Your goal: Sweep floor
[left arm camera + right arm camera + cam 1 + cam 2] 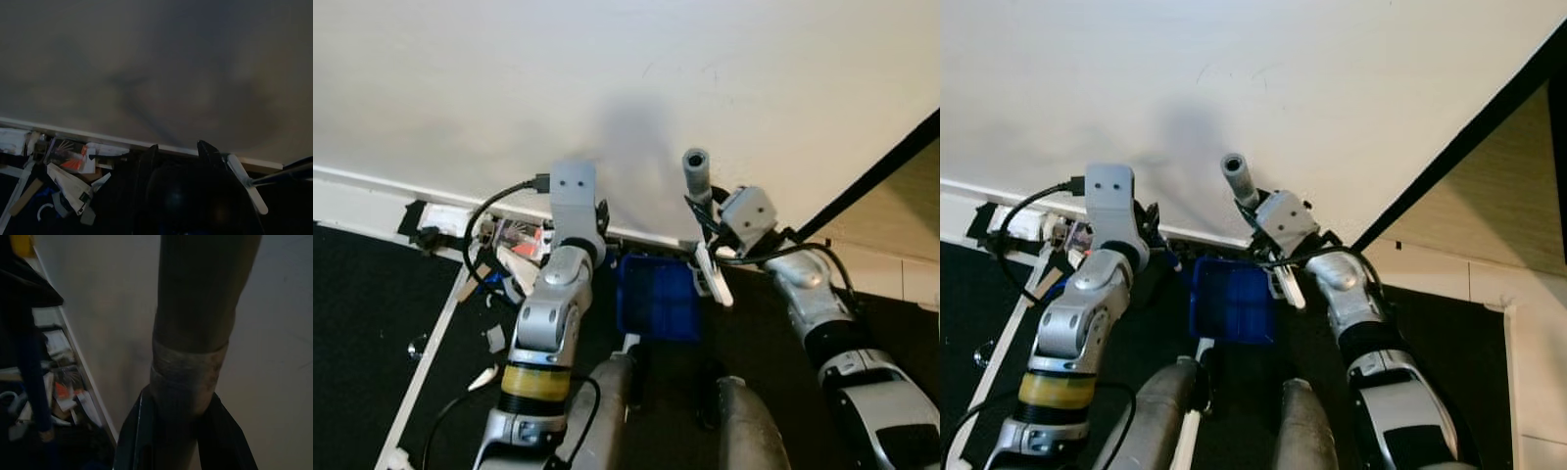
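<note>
Upright, grey broom handle [695,171] in right tool [178,431]

**Where your four cameras look**

Your two head views look steeply down, facing the plain white wall [626,78] ahead. Both share the square blue plastic dustpan [1230,299] on the dark floor. Your left wrist camera faces the wall's white baseboard [98,137] and the pile of paper scraps [73,161]. Your right wrist camera sits very near the grey broom handle [195,333].

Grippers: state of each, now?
Left gripper: closed on the blue dustpan's handle.
Right gripper: closed on the broom handle.
</note>
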{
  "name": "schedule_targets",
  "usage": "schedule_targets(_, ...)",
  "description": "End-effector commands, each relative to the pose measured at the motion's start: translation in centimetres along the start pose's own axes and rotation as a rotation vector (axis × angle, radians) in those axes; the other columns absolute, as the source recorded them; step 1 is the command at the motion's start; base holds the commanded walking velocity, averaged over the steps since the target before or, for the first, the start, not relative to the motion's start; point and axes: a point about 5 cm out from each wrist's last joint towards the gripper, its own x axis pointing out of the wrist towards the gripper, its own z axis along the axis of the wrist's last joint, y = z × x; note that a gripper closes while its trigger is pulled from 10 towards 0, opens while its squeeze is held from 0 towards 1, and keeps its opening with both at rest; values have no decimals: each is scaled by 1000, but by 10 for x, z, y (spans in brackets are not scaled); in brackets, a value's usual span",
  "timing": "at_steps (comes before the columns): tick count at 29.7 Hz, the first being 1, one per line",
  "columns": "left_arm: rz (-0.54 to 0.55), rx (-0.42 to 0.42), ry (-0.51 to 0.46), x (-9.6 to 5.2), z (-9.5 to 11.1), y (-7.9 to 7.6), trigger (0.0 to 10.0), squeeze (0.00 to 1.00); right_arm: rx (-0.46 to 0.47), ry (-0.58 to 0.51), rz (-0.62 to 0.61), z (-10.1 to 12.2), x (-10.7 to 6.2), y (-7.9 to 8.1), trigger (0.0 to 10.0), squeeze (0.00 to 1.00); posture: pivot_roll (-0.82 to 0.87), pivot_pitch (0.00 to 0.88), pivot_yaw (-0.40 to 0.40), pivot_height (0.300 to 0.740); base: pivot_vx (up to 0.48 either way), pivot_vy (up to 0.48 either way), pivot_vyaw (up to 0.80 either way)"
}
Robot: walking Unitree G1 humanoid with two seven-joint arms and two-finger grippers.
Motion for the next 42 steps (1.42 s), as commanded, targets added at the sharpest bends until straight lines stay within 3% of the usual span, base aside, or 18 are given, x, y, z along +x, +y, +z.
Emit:
schedule_targets(1,-13,-13,79,-4,-16,0,10000,0,-8,93,-1,-18,-6,7,10000,0,229,407,65,740,0,0,0)
schedule_targets(8,3,-27,86,-14,-11,-1,10000,0,16,139,-64,-26,-4,13,10000,0,257,449,71,740,0,0,0)
schedule_targets(15,13,-31,77,-14,1,-7,10000,0,71,162,-107,-27,0,14,10000,0,269,451,70,740,0,0,0)
schedule_targets(16,17,-28,73,-12,7,-8,10000,0,238,140,-120,-26,3,17,10000,0,264,448,70,740,0,0,0)
schedule_targets(17,17,-28,73,-12,7,-8,10000,0,238,140,-120,-26,3,17,10000,0,264,448,70,740,0,0,0)
schedule_targets(19,26,-17,71,-9,12,-9,10000,0,482,63,-83,-19,9,25,10000,0,264,448,70,740,0,0,0)
schedule_targets(21,39,1,73,-8,16,-11,10000,0,661,-9,-43,-13,14,31,10000,0,262,445,71,740,0,0,0)
schedule_targets(26,59,12,75,-7,21,-14,10000,0,825,-125,40,2,22,41,10000,0,252,440,69,740,0,0,0)
schedule_targets(30,60,12,77,-5,22,-16,10000,0,883,-228,98,19,28,44,10000,0,237,428,60,740,0,0,0)
schedule_targets(34,61,9,80,-3,21,-16,10000,0,865,-325,141,35,28,40,10000,0,226,421,52,740,0,0,0)
schedule_targets(36,65,5,83,-2,21,-16,10000,0,757,-413,135,51,22,23,10000,0,218,418,49,740,0,0,0)
schedule_targets(37,65,5,83,-2,21,-16,10000,0,757,-413,135,51,22,23,10000,0,218,418,49,740,0,0,0)
schedule_targets(38,67,3,84,-2,20,-15,10000,0,643,-425,103,57,16,11,10000,0,202,413,46,740,0,0,0)
schedule_targets(39,67,3,84,-2,20,-15,10000,0,643,-425,103,57,16,11,10000,0,202,413,46,740,0,0,0)
schedule_targets(40,69,0,88,-2,18,-14,10000,0,516,-435,68,62,6,-2,10000,0,197,411,46,740,0,0,0)
schedule_targets(42,67,-8,94,-2,17,-14,10000,0,459,-442,39,65,-2,-12,10000,0,186,404,44,740,0,0,0)
